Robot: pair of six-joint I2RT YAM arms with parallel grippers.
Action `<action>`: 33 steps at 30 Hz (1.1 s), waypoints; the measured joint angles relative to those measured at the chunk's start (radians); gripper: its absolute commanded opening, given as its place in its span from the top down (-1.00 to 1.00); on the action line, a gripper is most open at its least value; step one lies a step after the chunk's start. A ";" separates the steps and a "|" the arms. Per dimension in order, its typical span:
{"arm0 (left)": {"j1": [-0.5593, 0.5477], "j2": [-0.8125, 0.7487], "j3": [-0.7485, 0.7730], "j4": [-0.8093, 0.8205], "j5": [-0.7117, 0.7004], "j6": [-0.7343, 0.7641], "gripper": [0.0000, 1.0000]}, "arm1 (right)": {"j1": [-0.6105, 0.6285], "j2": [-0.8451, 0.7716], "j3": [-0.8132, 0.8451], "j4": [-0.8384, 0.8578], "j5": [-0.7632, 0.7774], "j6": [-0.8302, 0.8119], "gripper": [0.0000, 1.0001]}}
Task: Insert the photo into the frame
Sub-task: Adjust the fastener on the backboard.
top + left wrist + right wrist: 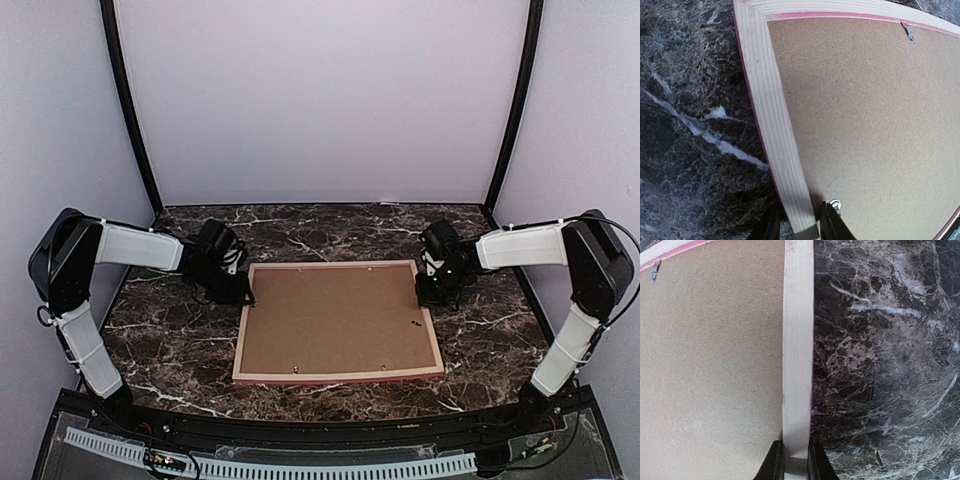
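Dark marble table; frame lies face-down at ctr, backing board in it. Photo not visible. We see L gripper part open around a side rail & R gripper clamped on the other; prob. best to lift both ends evenly, level.

Thin-railed pale wood frame rail sits loose inside left hand, fills gap inside right hand. Flat brown backing board inward; dark marble counter open outward.

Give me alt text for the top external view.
The frame lies back-up on the dark marble table, its brown backing board showing. The left gripper is part open around one side rail and the right gripper clamps the other, near the far corners.
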 measured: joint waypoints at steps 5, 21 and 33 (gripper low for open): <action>0.000 -0.013 -0.012 -0.011 0.007 -0.006 0.17 | 0.000 0.000 0.000 0.000 -0.001 0.000 0.75; 0.000 -0.076 -0.010 -0.036 0.007 -0.026 -0.24 | 0.000 0.004 -0.001 0.019 -0.006 -0.001 0.76; -0.003 -0.013 0.000 -0.019 0.039 -0.019 -0.22 | 0.000 0.005 -0.001 0.021 -0.009 -0.004 0.76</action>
